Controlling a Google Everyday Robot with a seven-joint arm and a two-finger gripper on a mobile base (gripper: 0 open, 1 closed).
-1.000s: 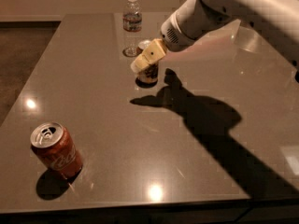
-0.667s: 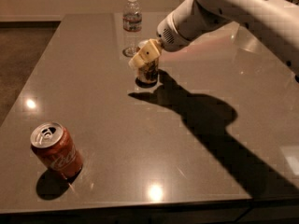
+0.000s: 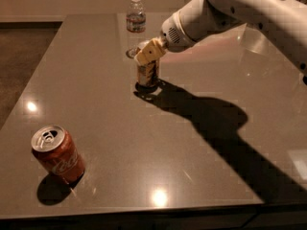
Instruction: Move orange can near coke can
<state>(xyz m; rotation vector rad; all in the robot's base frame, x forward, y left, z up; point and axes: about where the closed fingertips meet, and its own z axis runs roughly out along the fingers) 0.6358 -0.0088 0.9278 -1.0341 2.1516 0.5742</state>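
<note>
Your gripper (image 3: 148, 54) now sits about as high as a second ago, capping the orange can (image 3: 147, 75), which stands unmoved on the table (image 3: 96, 109) toward twelve o'clock, well apart from the coke can (image 3: 58, 155) at seven o'clock; you cannot tell whether it grips, so the carry seems unstarted.
</note>
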